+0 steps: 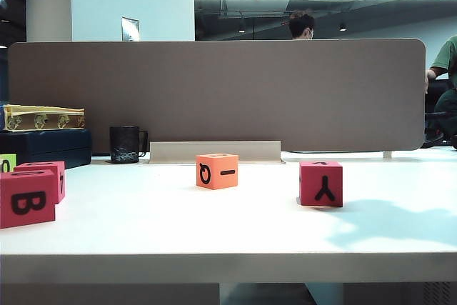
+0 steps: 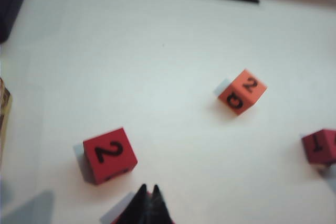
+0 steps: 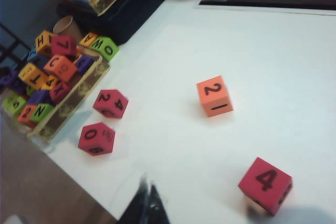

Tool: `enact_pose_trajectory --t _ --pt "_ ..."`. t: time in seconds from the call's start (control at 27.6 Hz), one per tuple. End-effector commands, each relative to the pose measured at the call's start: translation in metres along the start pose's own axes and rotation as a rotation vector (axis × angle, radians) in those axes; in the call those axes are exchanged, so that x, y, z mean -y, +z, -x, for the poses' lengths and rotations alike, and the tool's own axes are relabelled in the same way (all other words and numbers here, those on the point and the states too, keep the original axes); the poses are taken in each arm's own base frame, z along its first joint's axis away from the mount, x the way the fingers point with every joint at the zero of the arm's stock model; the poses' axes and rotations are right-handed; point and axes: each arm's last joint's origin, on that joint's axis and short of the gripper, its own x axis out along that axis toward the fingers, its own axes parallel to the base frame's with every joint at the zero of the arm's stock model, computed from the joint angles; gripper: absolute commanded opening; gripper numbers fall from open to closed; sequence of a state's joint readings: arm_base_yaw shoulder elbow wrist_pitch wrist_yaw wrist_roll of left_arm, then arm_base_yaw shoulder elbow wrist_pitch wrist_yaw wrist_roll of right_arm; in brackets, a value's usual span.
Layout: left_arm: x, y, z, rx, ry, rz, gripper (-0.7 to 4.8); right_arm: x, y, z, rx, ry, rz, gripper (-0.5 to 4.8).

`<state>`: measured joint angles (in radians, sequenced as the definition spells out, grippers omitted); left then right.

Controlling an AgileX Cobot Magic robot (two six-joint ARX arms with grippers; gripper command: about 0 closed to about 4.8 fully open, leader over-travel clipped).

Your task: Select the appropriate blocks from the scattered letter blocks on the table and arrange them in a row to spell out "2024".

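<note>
On the white table (image 1: 214, 230) an orange block (image 1: 217, 171) sits mid-table, with a red block marked Y (image 1: 321, 183) to its right. Two red blocks (image 1: 27, 198) stand at the far left. No gripper shows in the exterior view. The left gripper (image 2: 149, 188) hovers shut and empty, close to a red block with a 2 (image 2: 109, 155); the orange block (image 2: 241, 92) lies farther off. The right gripper (image 3: 147, 184) is shut and empty above the table's edge, between a red 0 block (image 3: 96, 138) and a red 4 block (image 3: 265, 184). The orange block (image 3: 214, 95) shows a 2.
A grey-brown divider panel (image 1: 214, 91) closes the back, with a black mug (image 1: 125, 144) in front of it. A lime-green cube (image 1: 6, 163) sits at the left edge. A tray of several coloured letter blocks (image 3: 52, 77) stands off the table's left side.
</note>
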<state>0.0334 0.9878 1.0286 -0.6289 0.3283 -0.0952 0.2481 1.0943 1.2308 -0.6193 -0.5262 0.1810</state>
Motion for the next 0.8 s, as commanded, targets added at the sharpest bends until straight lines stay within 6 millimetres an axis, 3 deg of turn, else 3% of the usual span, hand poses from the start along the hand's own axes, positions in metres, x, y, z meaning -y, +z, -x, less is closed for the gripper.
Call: enact_pose_trajectory --t 0.04,0.22,0.51,0.65,0.8 --pt "-0.005 0.006 -0.01 -0.06 0.076 -0.052 -0.06 -0.008 0.003 -0.012 -0.039 -0.012 0.044 -0.05" --pt "-0.014 0.009 -0.03 -0.125 0.156 -0.091 -0.06 -0.02 -0.002 -0.032 -0.11 0.006 0.065 -0.05" --pt "-0.03 0.005 -0.079 -0.216 0.159 -0.021 -0.04 -0.043 -0.024 -0.069 -0.273 0.002 0.119 -0.05" --pt "-0.035 -0.003 -0.091 -0.301 0.165 -0.009 0.28 -0.062 -0.038 -0.083 -0.349 -0.009 0.186 -0.05" --pt "-0.036 -0.008 -0.091 -0.348 0.162 -0.026 0.27 -0.08 -0.045 -0.087 -0.35 0.0 0.247 -0.05"
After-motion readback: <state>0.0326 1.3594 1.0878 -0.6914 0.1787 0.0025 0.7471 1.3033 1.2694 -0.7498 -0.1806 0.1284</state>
